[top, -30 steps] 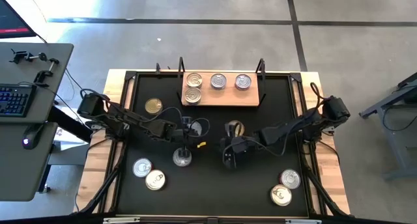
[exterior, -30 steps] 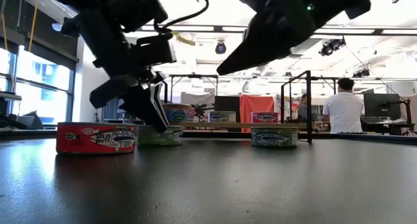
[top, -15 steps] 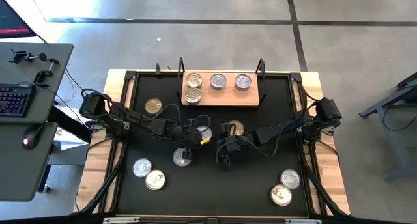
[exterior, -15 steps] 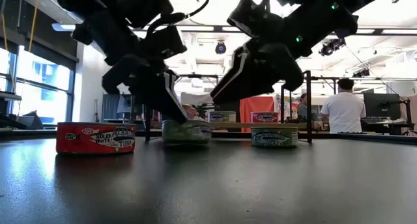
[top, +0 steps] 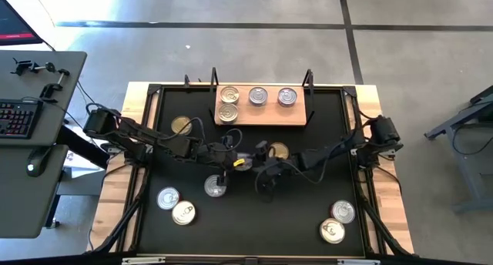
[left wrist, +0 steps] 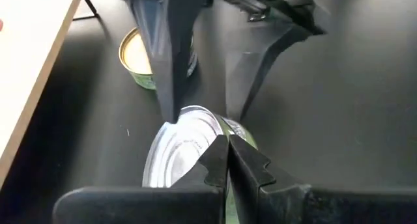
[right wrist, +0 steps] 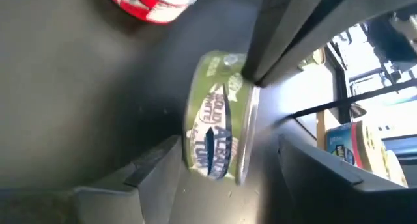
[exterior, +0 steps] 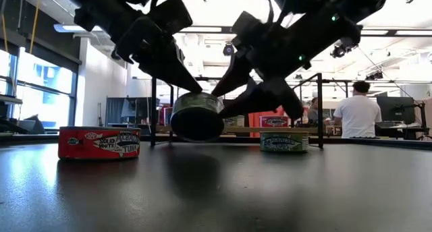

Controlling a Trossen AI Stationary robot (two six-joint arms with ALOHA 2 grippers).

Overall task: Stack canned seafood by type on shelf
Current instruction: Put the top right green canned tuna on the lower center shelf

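A green-labelled tin with a silver lid (exterior: 197, 116) hangs tipped on its edge over the middle of the black mat (top: 308, 203). My left gripper (left wrist: 228, 160) is shut at its upper rim. My right gripper (right wrist: 228, 146) is open, one finger on each side of the tin, and a gap shows on both sides. The shelf (top: 266, 117), a light wood board on a black wire frame, stands at the far edge with several silver-lidded tins (top: 258, 95) resting flat on it. My left gripper pinches the tin at the edge of its lid (left wrist: 218, 134) with its fingertips; whether they have the rim or a pull tab cannot be told. The fingers slant down from the table's left. The tin hangs below them tipped on edge, and looks just clear of the mat.
Loose tins lie flat on the mat: two gold-lidded ones (top: 181, 125) (top: 279, 151), a silver one (top: 216, 186) just near of the grippers, two at the near left (top: 176, 205) and two at the near right (top: 337, 221). A person (exterior: 356, 114) stands far behind the table.
My left gripper has carried the green tin toward the table's right and upward, tipping it from flat on the mat onto its edge. My right gripper has come toward the left and down, rolled about its axis, and opened around the tin.
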